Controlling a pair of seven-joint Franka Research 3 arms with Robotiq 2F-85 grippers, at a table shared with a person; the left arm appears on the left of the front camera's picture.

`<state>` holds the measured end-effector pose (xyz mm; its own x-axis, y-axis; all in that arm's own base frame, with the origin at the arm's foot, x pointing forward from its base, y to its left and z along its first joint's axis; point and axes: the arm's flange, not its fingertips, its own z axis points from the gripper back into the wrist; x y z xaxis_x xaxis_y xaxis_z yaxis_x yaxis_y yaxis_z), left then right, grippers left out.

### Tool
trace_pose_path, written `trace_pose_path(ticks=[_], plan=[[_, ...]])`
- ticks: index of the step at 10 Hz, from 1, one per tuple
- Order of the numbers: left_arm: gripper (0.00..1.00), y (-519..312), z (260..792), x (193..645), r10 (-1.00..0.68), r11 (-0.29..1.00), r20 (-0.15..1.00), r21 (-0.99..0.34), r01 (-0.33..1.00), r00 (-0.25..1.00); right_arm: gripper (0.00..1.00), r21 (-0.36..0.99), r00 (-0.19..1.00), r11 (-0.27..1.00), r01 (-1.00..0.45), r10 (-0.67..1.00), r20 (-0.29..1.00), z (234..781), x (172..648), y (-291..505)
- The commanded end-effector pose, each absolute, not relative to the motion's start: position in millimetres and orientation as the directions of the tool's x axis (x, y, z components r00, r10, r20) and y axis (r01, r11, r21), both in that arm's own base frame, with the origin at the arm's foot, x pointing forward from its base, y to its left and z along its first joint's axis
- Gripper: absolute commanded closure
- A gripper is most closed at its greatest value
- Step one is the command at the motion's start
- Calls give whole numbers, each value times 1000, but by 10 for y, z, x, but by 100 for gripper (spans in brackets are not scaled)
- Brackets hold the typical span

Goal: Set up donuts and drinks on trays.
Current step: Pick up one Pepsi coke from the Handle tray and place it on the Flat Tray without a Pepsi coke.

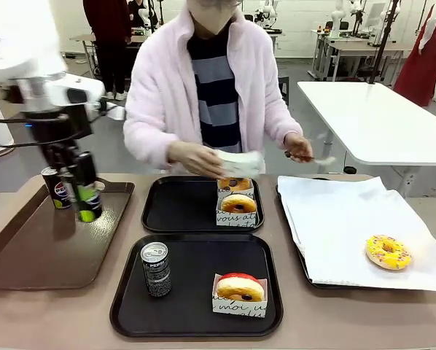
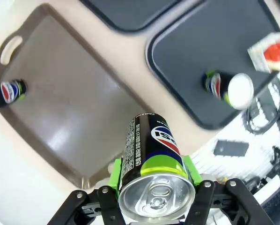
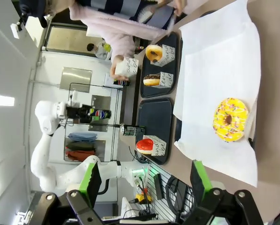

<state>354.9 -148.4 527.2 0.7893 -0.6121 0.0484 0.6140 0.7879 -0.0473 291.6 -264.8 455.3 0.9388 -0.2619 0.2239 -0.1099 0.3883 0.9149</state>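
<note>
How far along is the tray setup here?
Done: the near black tray holds a can and a red-iced donut. The far black tray has two sleeved donuts but no drink. In hand: the left gripper grips a lime-marked can over the brown tray. Left: probably setting that drink on the far tray; a spare can stands on the brown tray.

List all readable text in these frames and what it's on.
"PEPSI": can on the near black tray.
"EPSI", partly hidden: held can in the left end effector; its fine print is too small.
"moi, u", cut off: near sleeve.
"vous at", cut off: far sleeve on the far black tray.
Back can on the brown tray: "PEPSI".
</note>
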Motion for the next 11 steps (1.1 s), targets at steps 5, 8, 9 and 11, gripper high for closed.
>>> trace_pose_path(ticks=[5,8,9,11], plan=[[41,-1247,5417,3084,-630,772,122,-12,636,767,0,914,934,388,-122,-266,237,4559,2914,-2647],[41,-1249,5426,3103,-626,776,121,-9,631,771,0,914,934,388,-122,-266,237,4559,2914,-2647],[41,-1249,5423,3084,-619,781,122,-4,624,776,0,914,934,388,-122,-266,237,4559,2914,-2647],[41,-1258,5427,3153,-618,782,117,-8,623,777,0,914,934,388,-122,-266,237,4559,2914,-2647]])
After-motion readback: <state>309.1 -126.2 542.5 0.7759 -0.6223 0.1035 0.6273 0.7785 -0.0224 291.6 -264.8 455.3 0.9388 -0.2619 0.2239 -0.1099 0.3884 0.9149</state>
